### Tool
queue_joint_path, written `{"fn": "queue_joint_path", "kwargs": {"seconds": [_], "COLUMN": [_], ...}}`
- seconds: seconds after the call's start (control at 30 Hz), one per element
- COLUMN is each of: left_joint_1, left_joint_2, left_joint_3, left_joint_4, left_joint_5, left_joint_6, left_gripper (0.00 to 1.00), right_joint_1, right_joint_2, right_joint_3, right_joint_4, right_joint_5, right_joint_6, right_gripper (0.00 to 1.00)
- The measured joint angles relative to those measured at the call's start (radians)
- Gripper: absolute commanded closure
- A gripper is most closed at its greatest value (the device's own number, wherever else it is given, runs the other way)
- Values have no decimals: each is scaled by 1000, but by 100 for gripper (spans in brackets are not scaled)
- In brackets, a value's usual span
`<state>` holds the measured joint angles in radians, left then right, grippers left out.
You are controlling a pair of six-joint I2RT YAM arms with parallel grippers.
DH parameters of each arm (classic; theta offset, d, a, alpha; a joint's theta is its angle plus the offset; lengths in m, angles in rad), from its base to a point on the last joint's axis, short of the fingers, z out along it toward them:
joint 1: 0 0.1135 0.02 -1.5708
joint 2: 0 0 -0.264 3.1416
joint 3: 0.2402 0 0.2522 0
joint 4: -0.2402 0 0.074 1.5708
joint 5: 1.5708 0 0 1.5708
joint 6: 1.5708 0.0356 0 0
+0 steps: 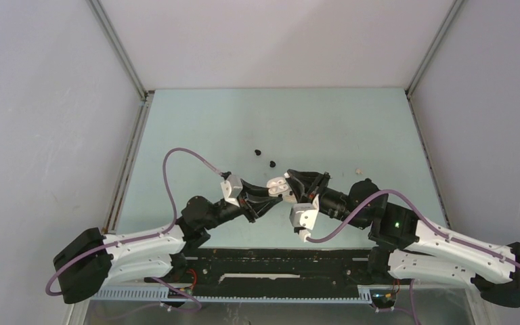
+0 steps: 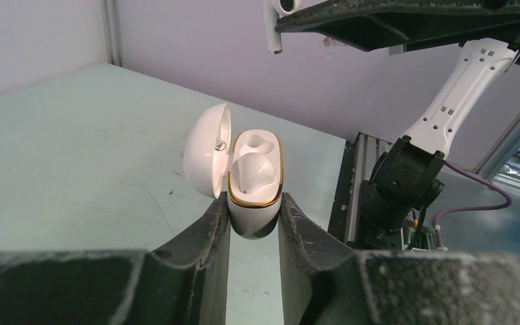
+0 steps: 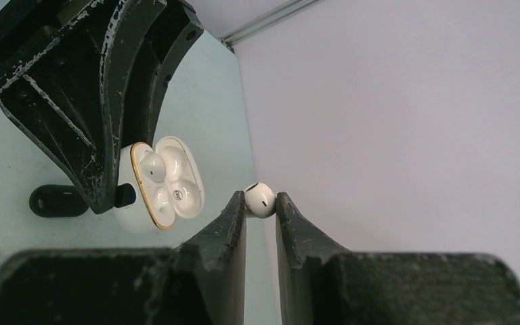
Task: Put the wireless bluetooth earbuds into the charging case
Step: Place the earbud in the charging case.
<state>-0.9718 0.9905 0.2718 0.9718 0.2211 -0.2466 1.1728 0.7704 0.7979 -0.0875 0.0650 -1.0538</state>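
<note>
The white charging case point(image 2: 256, 183), gold-rimmed with its lid swung open to the left, is held above the table by my left gripper point(image 2: 254, 211), which is shut on its lower body. One white bud appears to sit in a slot of the case. My right gripper point(image 3: 261, 203) is shut on a white earbud point(image 3: 261, 199) at its fingertips, just to the right of the open case point(image 3: 166, 183). From the left wrist that earbud point(image 2: 274, 27) hangs above the case. In the top view both grippers point(image 1: 269, 196) point(image 1: 291, 184) meet at the case point(image 1: 275, 183).
Two black earbuds point(image 1: 258, 152) point(image 1: 272, 163) lie on the table beyond the grippers, and a pale bud point(image 1: 359, 172) lies to the right. A small black thing point(image 3: 57, 200) shows on the table under the case. Grey walls enclose the pale green table point(image 1: 196, 122).
</note>
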Motion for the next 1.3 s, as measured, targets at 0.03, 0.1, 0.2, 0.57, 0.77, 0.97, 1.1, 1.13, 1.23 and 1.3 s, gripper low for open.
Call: {"fn": "queue_joint_path", "kwargs": {"seconds": [0.03, 0.1, 0.2, 0.57, 0.77, 0.97, 1.1, 1.13, 1.23, 1.3], "left_joint_1": [0, 0, 0, 0, 0, 0, 0, 0, 0, 0], "left_joint_2": [-2, -5, -8, -37, -41, -41, -40, -41, -41, -40], "left_joint_3": [0, 0, 0, -23, -32, -32, -32, -32, -32, -32], "left_joint_4": [0, 7, 14, 35, 45, 52, 56, 56, 56, 53], "left_joint_5": [0, 0, 0, 0, 0, 0, 0, 0, 0, 1], "left_joint_6": [0, -1, -8, -20, -26, -26, -25, -25, -25, -24], "left_gripper": [100, 100, 100, 100, 100, 100, 100, 100, 100, 100], "right_joint_1": [2, 6, 14, 33, 37, 37, 41, 42, 43, 43], "right_joint_2": [1, 2, 2, 2, 5, 11, 26, 30, 44, 49], "right_joint_3": [-1, -6, -20, -31, -31, -31, -31, -31, -31, -31], "right_joint_4": [4, 16, 24, 48, 52, 53, 42, 40, 34, 33], "right_joint_5": [1, 3, 5, 19, 41, 51, 56, 56, 57, 58], "right_joint_6": [2, 7, 12, 48, 111, 166, 183, 183, 182, 182], "right_gripper": [100, 100, 100, 100, 100, 100, 100, 100, 100, 100]}}
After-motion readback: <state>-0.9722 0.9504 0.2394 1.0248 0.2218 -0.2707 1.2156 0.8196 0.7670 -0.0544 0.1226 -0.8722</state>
